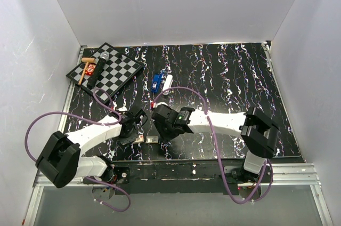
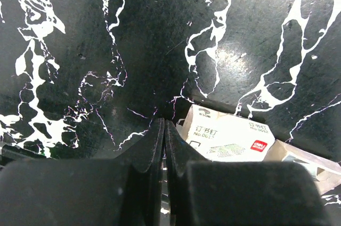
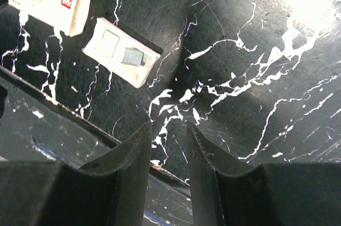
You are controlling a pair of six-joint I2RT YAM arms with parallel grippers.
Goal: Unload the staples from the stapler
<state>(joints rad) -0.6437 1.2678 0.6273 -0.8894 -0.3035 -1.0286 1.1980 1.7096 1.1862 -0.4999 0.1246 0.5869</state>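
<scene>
Left gripper (image 2: pixel 163 126): fingers pressed together, holding nothing, low over the table (image 2: pixel 80 34).
Right gripper (image 3: pixel 168 130): fingers apart, gap empty.
Box (image 2: pixel 229 135): just beside the left fingers.
Tray (image 3: pixel 122 53): beside the box, staples inside.
Stapler (image 1: pixel 156 80): mid-table, farther back, well apart from both grippers.

The small white staple box (image 2: pixel 229 136) carries the printed "订书钉" and "No.0012" on its face, beside a red logo too small to read.
</scene>
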